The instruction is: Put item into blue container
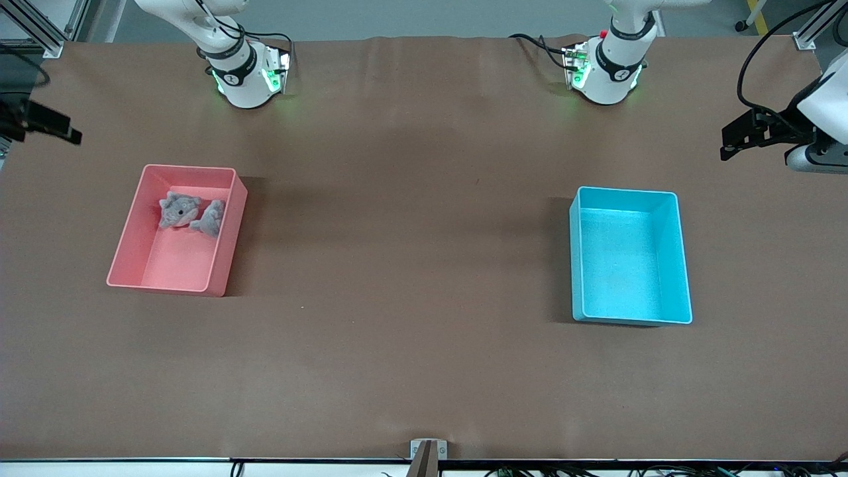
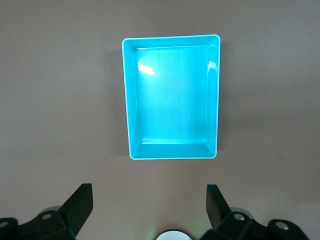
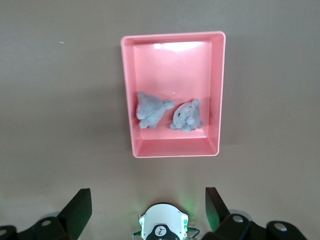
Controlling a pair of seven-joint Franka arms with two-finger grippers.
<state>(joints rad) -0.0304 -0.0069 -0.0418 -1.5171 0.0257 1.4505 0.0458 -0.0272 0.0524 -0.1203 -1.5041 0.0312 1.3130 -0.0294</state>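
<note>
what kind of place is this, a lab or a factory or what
Most likely a robotics lab test bench. Two arm bases stand along one edge of a table under plain brown covering, aluminium framing shows at the corners, and only a blue container and a pink bin with two grey plush toys are set out.

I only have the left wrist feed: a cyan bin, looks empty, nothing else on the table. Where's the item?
Observer: In the pink bin toward the right arm's end of the table. Two grey plush toys lie in it, side by side, in the part nearest the robots' bases.
Operator: Anything in the right gripper?
Observer: No. The right gripper is open and empty, high over the table by the pink bin.
Operator: Is the left one near my bin?
Observer: The left gripper is open and empty too, up above the table by the blue container, which holds nothing.
</note>
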